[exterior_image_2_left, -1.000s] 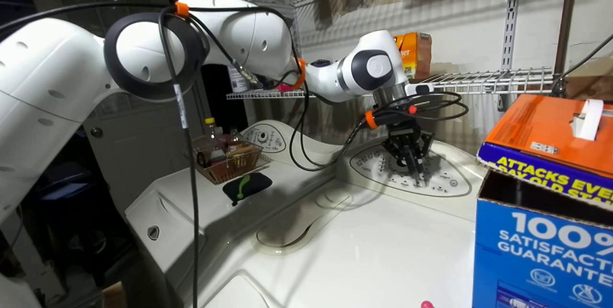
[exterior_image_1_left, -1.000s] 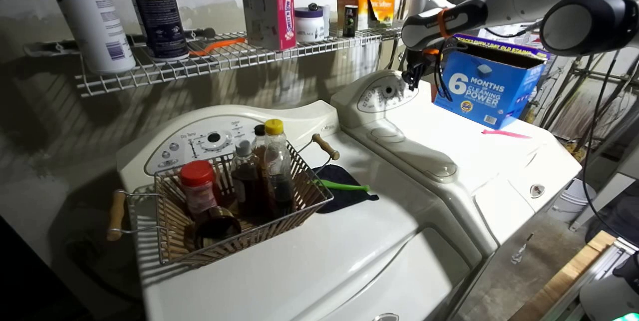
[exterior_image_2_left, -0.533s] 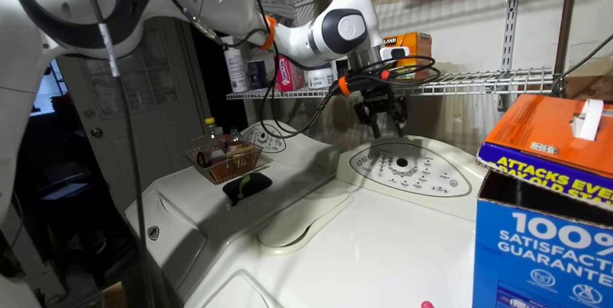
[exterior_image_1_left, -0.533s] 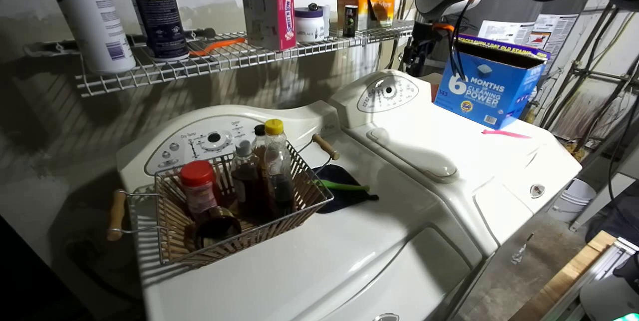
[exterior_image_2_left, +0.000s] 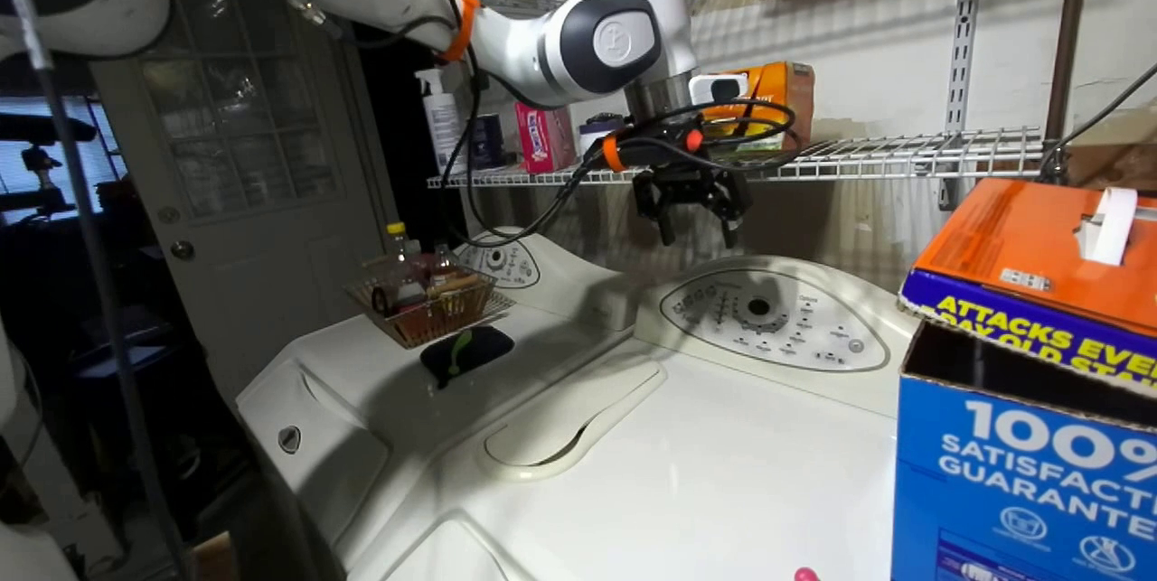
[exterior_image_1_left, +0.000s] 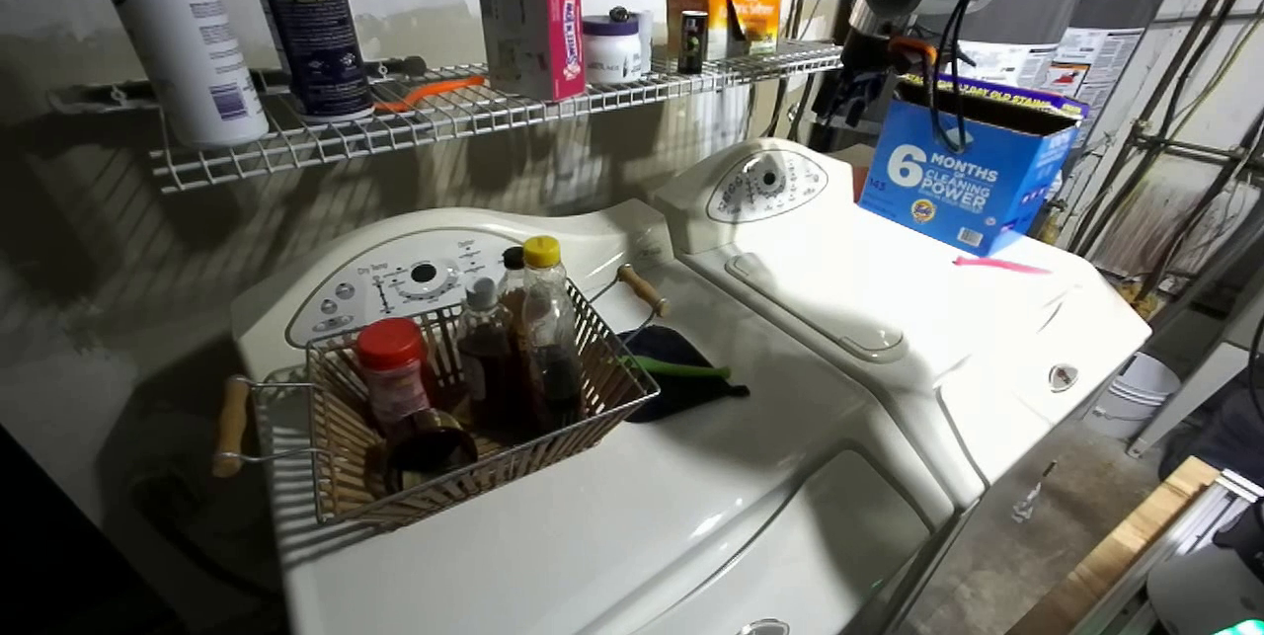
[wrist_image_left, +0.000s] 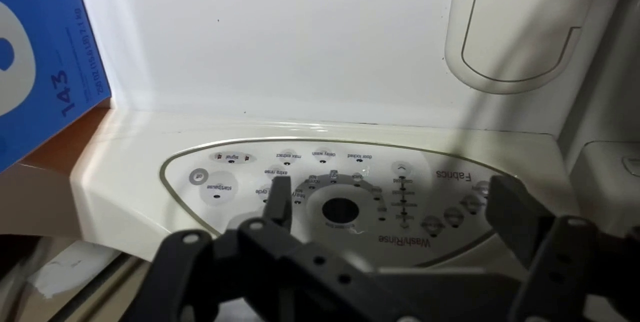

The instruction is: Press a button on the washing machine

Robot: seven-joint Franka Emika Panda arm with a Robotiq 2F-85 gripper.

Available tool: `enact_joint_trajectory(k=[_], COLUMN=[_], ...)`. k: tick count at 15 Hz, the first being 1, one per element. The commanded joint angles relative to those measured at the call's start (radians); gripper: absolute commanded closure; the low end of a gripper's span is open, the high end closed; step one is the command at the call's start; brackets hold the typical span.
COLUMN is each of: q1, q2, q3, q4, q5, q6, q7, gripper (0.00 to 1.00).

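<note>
The washing machine (exterior_image_2_left: pixel 714 463) is white, with a domed console (exterior_image_2_left: pixel 651 317) at its back, seen in both exterior views. In the wrist view its control panel (wrist_image_left: pixel 415 162) appears upside down, with a dark round dial centre (wrist_image_left: pixel 340 210), a start/pause button (wrist_image_left: pixel 218 187) and an off button (wrist_image_left: pixel 198 177). Above and behind the console hangs my gripper (exterior_image_2_left: pixel 699 240), apart from the panel. Its fingers (wrist_image_left: pixel 279 202) are spread wide with nothing held between them. In an exterior view the gripper (exterior_image_1_left: pixel 839 112) is dark and partly lost against the background.
A blue detergent box (exterior_image_1_left: pixel 973 176) stands on the washing machine's lid beside the console. Above the consoles runs a wire shelf (exterior_image_2_left: pixel 868 161) with boxes and bottles. The neighbouring white appliance (exterior_image_1_left: pixel 592 526) carries a wire basket (exterior_image_1_left: pixel 474 465) of bottles and a dark cloth (exterior_image_1_left: pixel 681 388).
A second ago the gripper's fingers were close together in front of the panel. The gripper has risen and backed off, and its fingers have spread apart.
</note>
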Motion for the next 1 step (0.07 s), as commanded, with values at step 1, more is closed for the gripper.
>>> enact_joint_trajectory(k=[1], q1=[0.001], q2=[0.004], q3=[0.001], q4=[0.004], q5=[0.0], q6=[-0.003], q7=[0.0], gripper=[0.0])
